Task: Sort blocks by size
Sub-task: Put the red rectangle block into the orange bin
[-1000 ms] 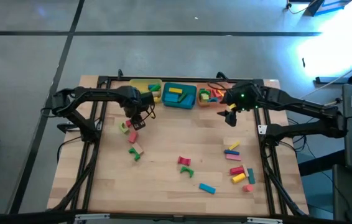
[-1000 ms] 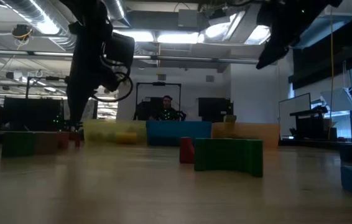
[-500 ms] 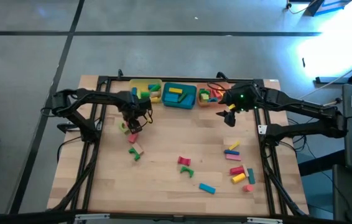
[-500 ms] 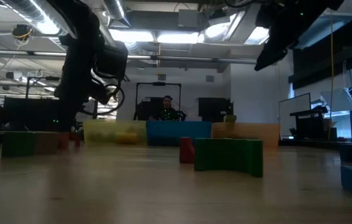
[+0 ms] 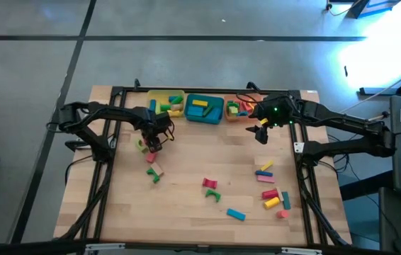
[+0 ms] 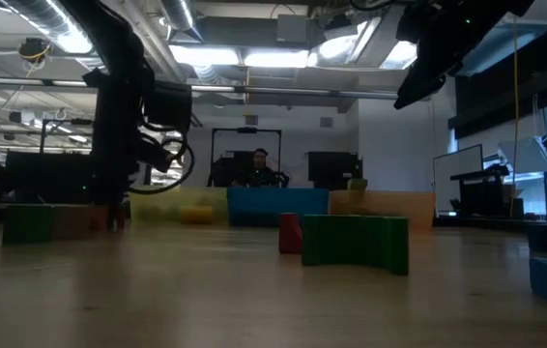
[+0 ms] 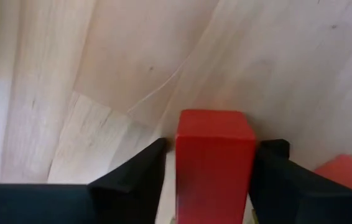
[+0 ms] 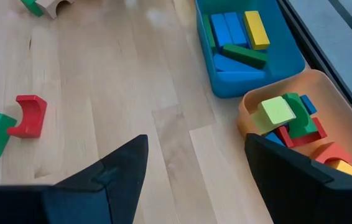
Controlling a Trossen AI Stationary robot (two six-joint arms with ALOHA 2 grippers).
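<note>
Pale wooden table [image 5: 186, 177], scattered with small coloured blocks. Near its left side, a red block [image 7: 213, 158], square-ended and glossy, seen between the fingers [image 7: 129, 180] of the left gripper [image 5: 151, 145]; fingers close on both flanks, apparently pinching it, though actual contact hard to confirm. Arm bent low over that spot, just in front of the yellow tray [image 5: 159, 98]. Right gripper [image 5: 261, 133] hovering above the table near the orange tray [image 8: 300, 124], fingers spread, holding nothing.

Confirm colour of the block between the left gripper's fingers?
Red block, clearest in the left wrist view.
</note>
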